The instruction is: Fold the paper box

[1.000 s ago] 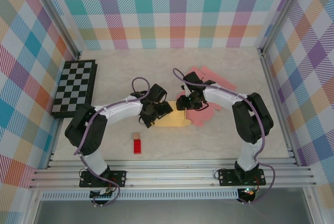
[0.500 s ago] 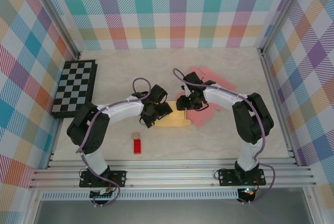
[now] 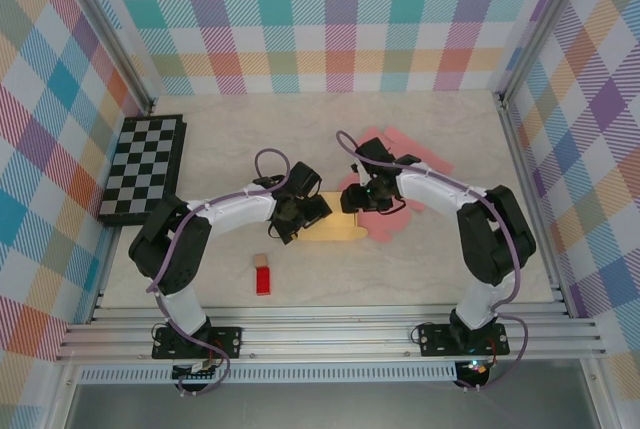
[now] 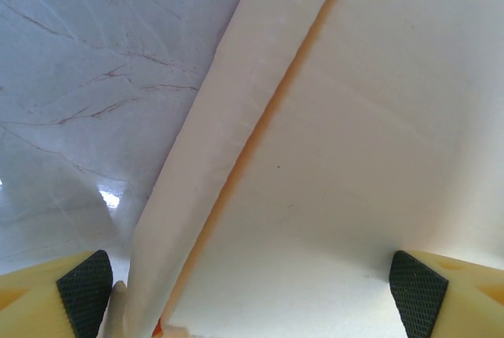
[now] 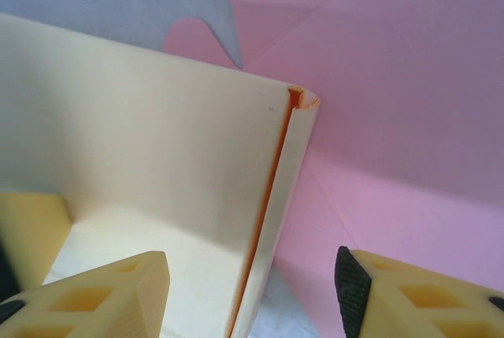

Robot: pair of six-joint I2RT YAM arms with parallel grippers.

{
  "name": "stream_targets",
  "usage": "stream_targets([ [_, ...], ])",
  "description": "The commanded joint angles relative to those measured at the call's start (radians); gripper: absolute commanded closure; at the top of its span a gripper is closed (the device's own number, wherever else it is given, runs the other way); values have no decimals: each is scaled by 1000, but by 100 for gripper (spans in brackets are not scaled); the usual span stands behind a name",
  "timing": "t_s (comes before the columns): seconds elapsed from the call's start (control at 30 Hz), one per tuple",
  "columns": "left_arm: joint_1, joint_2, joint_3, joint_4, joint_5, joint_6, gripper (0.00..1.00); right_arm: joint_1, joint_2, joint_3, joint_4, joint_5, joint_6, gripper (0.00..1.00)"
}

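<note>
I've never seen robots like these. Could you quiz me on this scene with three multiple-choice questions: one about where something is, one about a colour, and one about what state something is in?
1. Where on the table does the checkerboard lie?
A) left side
B) right side
C) between the two arms

2. What colour are the flat sheets beside the cream box?
A) green
B) pink
C) blue

3. How does the left gripper stand?
A) pinched shut
B) wide open around a panel of the box
C) turned away from the box

Answers:
1 A, it sits at the left edge in the overhead view.
2 B, the right wrist view shows them pink.
3 B, its jaws stand far apart on either side of the cream panel.
</note>
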Motion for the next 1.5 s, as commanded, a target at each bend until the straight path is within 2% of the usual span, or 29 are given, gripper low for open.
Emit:
stream_targets([
  [0.0,-5,31,-24,-27,-29,19,7,5,-58,-9,-58,-5,12,40],
  [0.2,-4,31,-28,-24,-28,20,7,9,-117,-58,-56,-99,55,42],
  [0.43,-4,28,-34,-16,-26,18,7,17,-159,-154,13,-168,110,52],
  [0.73,-4,19,-44,-11,-30,15,7,43,-152,-218,63,-187,142,57],
  [1.23,-4,22,-51,-3,-31,12,7,62,-133,-220,82,-190,153,60],
  [1.47,-4,23,-57,-1,-31,10,7,63,-120,-235,89,-190,153,65],
])
